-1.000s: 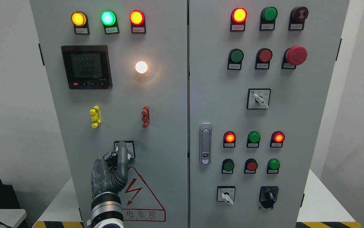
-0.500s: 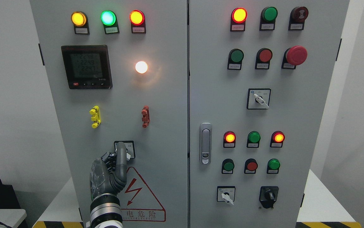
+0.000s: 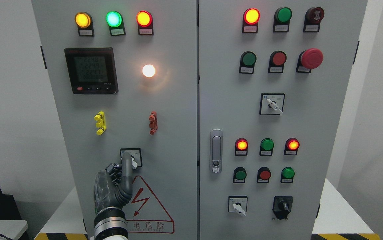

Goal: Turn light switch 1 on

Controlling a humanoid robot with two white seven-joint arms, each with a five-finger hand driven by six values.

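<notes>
A: At lower left of the frame, left hand (image 3: 113, 186) of dark grey jointed metal, risen from the bottom edge. One long finger (image 3: 127, 166) stretched straight up, tip at the small square white selector switch with black frame (image 3: 131, 157); the other fingers curled in beside the palm, pinching nothing.

B: And the switch's place?

A: Lower middle of the tall grey left cabinet door (image 3: 174, 133), just above the red-edged triangular lightning warning sticker (image 3: 144, 205), below the yellow plastic clip (image 3: 100, 123) and the red plastic clip (image 3: 153, 122). Knob mostly hidden behind the fingertip, so setting not readable.

B: Anything lit further up?

A: Round white lamp (image 3: 148, 70) glowing at upper middle of that door, right of the black square digital meter (image 3: 91, 70). Cannot say whether tied to this switch.

B: Step in hand?

A: The turn of the knob, fingertip at it. Still to come, under way or done, cannot tell.

B: Next move?

A: If not yet turned, a short sideways push of the fingertip against the knob's lever, firm contact, no slipping onto the frame. Then, or at once if already turned, a clean pull back from the door.

B: Right side?

A: Right grey cabinet door (image 3: 328, 116) with its buttons untouched; right hand nowhere in view.
</notes>
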